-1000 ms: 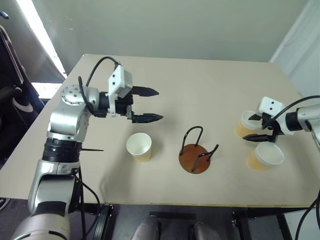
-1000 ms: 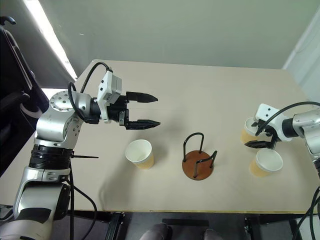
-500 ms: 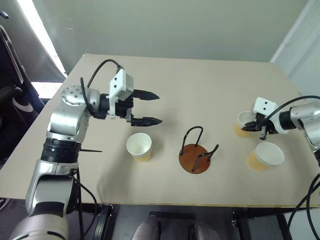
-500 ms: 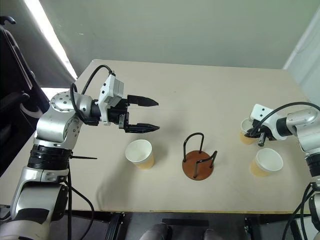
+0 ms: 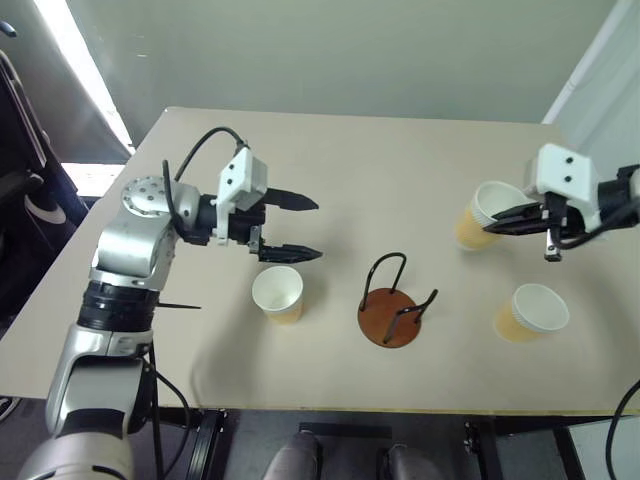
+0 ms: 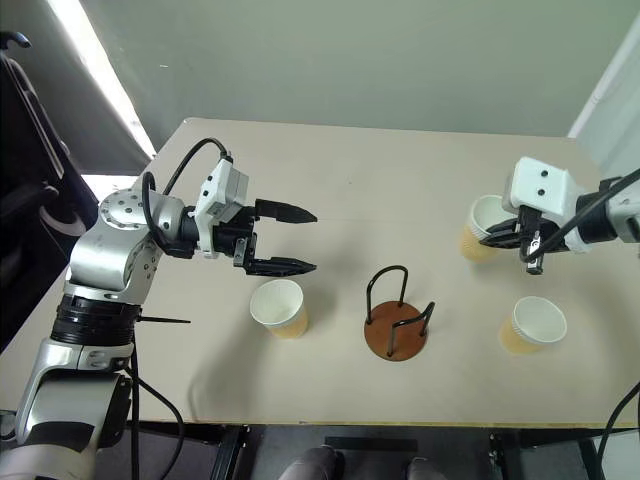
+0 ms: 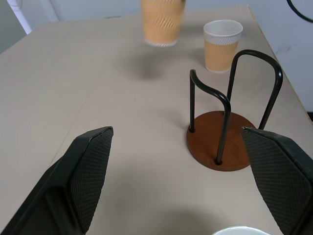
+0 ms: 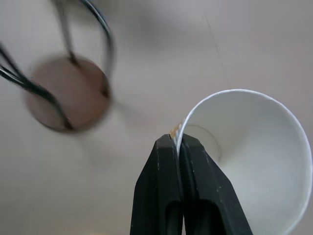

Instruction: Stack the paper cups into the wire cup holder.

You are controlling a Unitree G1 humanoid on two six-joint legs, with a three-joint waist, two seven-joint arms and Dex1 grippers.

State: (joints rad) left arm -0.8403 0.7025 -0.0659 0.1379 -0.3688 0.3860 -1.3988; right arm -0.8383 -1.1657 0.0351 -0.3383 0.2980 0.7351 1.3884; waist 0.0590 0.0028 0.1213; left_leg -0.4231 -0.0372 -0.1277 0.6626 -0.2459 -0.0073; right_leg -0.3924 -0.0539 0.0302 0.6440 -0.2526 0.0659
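The right gripper (image 8: 177, 145) has lifted one paper cup (image 5: 480, 214) off the table (image 5: 400, 170), pinching its rim; the left gripper (image 5: 296, 228) hangs wide open, empty, above another cup (image 5: 278, 293), with open tabletop around the wire cup holder (image 5: 392, 305).

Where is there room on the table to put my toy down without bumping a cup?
The far half of the table is bare, beyond the left gripper and the held cup. It gets crowded along the near edge: a cup, the wire cup holder and another cup stand in a row there, with narrow bare gaps between them.
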